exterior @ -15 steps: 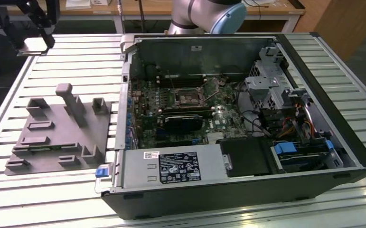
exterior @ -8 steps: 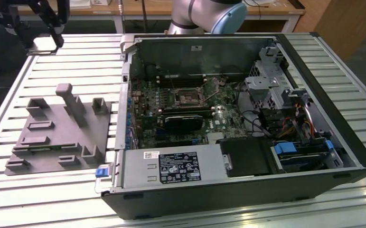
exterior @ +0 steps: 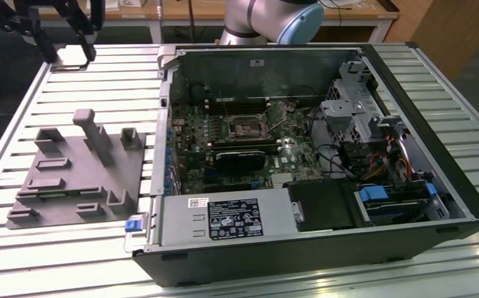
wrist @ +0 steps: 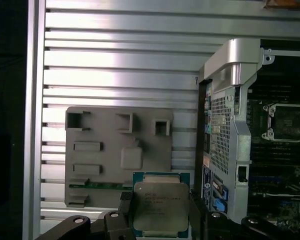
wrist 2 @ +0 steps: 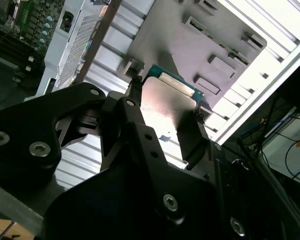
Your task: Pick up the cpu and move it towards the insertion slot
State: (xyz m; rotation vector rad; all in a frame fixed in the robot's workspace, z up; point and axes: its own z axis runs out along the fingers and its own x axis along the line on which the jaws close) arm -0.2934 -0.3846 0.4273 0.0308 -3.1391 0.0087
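Note:
The cpu [wrist: 160, 205], a flat square chip with a silvery top and a green rim, is held by two opposite edges between the black fingers [wrist: 125, 204] of my gripper [wrist: 160, 214]. It hangs in the air above the slatted table, near the grey tray [wrist: 105, 160]. In the second wrist view the cpu [wrist 2: 167, 100] shows its shiny face inside the gripper [wrist 2: 166, 109]. In the exterior view the gripper [exterior: 69, 54] hangs high over the table's far corner on the exterior view's left. The insertion slot [exterior: 245, 128] is a dark square socket on the motherboard inside the open case, also visible as the insertion slot [wrist: 288, 121].
The open computer case [exterior: 438, 124] lies on its side with a black card [exterior: 241, 159], cables and a power supply [exterior: 222, 217] inside. Upright posts rise from the grey tray [exterior: 73, 180] on the slatted metal table [exterior: 23, 112]. The arm's base [exterior: 273, 18] stands behind the case.

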